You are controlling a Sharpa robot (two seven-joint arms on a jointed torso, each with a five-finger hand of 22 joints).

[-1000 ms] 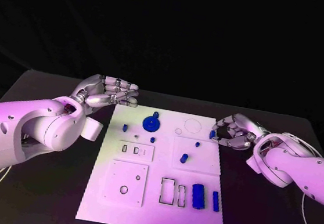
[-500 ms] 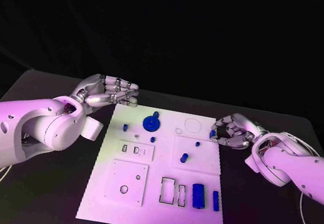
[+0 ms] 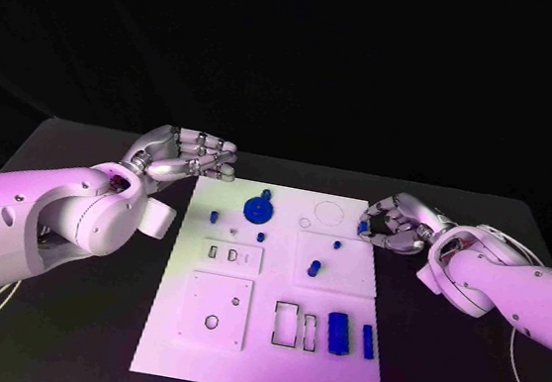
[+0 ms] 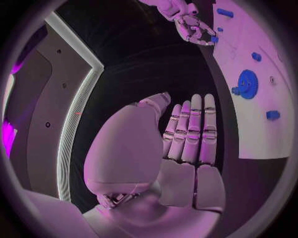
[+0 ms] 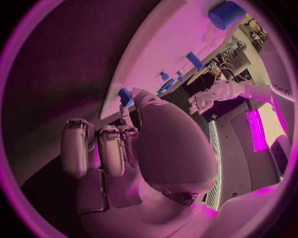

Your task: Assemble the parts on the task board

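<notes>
Your white board (image 3: 263, 350) lies mid-table, most blue pieces resting loose on it, the gear (image 3: 258, 211) near its far end. Your left hand (image 3: 188, 158) hovers beside the far left corner, fingers curled on nothing, likely waiting. Your right hand (image 3: 398, 225) pinches a small blue piece (image 3: 362, 228) at the right edge, seemingly for placement.

Black table (image 3: 76, 337) under white task board (image 3: 260, 364)
</notes>
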